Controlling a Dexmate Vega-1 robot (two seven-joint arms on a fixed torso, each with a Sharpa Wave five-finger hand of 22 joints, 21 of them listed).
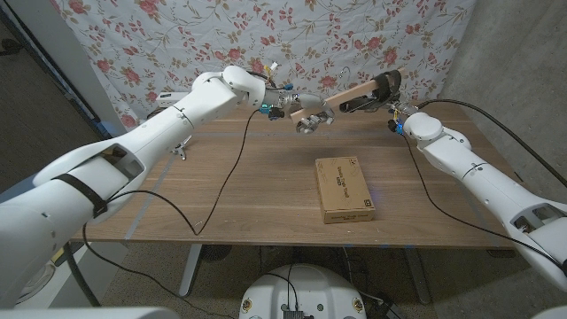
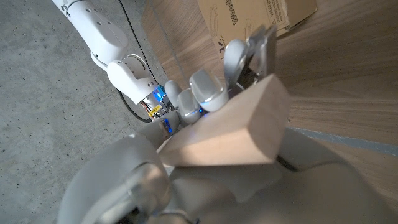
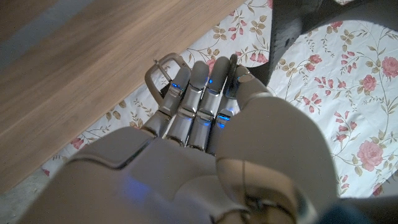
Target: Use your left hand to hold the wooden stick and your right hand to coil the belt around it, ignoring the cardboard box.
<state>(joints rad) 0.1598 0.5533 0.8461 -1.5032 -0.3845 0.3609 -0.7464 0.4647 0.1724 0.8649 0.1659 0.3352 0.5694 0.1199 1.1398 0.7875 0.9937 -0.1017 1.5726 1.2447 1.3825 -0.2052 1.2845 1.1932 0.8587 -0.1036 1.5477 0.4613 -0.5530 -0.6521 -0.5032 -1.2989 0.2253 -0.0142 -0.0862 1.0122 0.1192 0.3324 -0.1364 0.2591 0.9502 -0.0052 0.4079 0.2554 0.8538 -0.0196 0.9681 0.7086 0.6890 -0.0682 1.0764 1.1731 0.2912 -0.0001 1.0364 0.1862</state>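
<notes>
Your left hand [image 1: 310,118] grips the wooden stick [image 1: 359,91] above the worktop's 12 o'clock edge. Your right hand [image 1: 383,91] fingers pinch the belt [image 1: 361,104], partly coiled; winding remains.

A pale wooden stick [image 1: 359,91], black belt [image 1: 383,86], tan cardboard box [image 1: 344,189], floral backdrop [image 1: 177,35], brown table [image 1: 248,195].

Looks like makeshift robot test room or lab corner. Wooden tabletop [image 1: 266,186] on metal legs, floral cloth backdrop [image 1: 292,35] hung behind it, bare grey concrete wall [image 1: 514,53] at right, grey concrete floor [image 2: 43,93], loose black cables [image 1: 221,177] trailing across tabletop from white robot arms.
</notes>
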